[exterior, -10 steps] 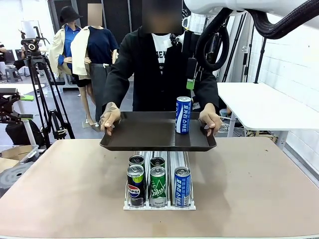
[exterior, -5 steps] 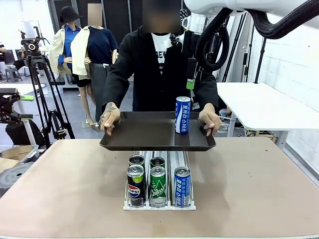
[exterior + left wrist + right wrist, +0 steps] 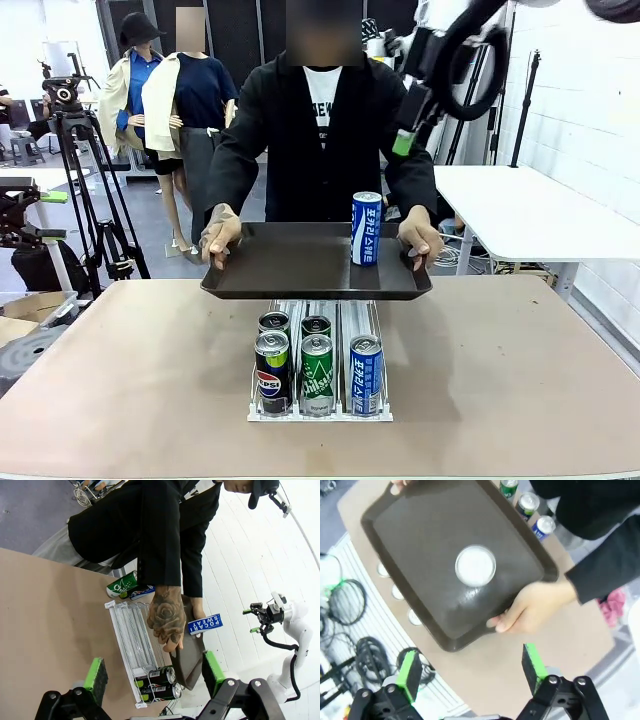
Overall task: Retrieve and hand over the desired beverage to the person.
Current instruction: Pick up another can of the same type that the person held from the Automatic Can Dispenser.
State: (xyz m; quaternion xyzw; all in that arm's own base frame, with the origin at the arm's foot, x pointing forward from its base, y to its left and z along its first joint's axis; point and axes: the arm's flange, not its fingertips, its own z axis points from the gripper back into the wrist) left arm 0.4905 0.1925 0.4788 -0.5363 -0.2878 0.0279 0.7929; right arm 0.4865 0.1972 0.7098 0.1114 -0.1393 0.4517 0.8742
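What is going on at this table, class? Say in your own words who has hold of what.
The person stands at the far side, holding a dark tray level with both hands over the table. One blue Pocari Sweat can stands upright on the tray. The right gripper hangs open high above the tray, holding nothing; the left gripper is open and empty as well. On the table, a clear rack holds more cans, a Pepsi can among them.

Matt dark plastic tray (image 3: 290, 258) — glossy metal can (image 3: 366, 228); matt tan tabletop (image 3: 130, 380).
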